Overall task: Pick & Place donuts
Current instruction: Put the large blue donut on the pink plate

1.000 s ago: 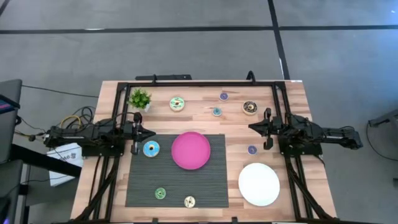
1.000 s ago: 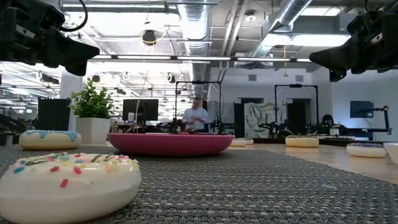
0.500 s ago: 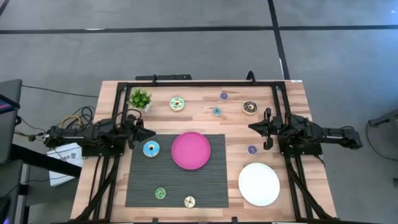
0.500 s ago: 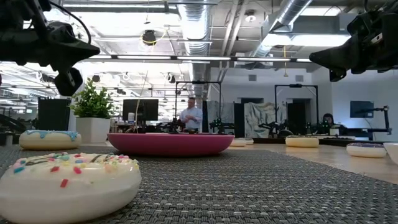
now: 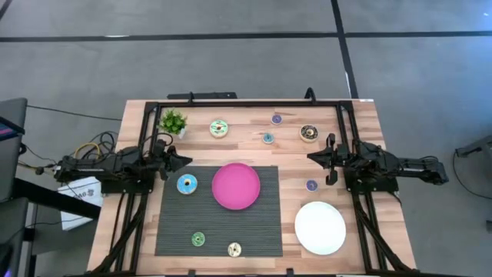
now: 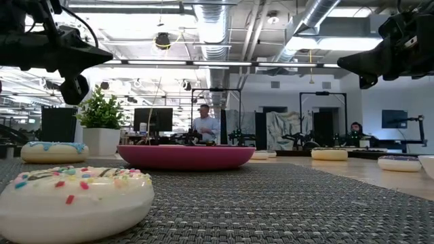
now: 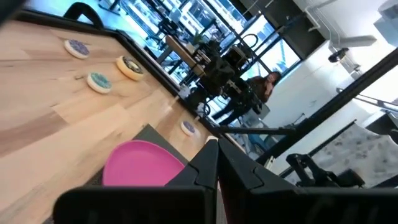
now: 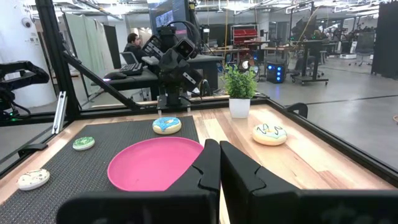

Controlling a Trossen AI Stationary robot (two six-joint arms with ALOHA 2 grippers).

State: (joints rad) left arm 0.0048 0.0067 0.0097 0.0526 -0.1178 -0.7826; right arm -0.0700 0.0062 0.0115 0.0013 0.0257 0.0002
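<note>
Altogether eight donuts (image 5: 187, 184), two plates (image 5: 236, 185).

Eight donuts lie flat: blue (image 5: 187, 184), green (image 5: 198, 239) and cream (image 5: 234, 249) on the tabletop's mat (image 5: 169, 231); five others lie scattered toward the far edge and right side.

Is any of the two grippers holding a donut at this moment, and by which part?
No. The left gripper and the right gripper are both shut on nothing, raised over the table. The donuts, such as the blue donut, lie untouched.
</note>
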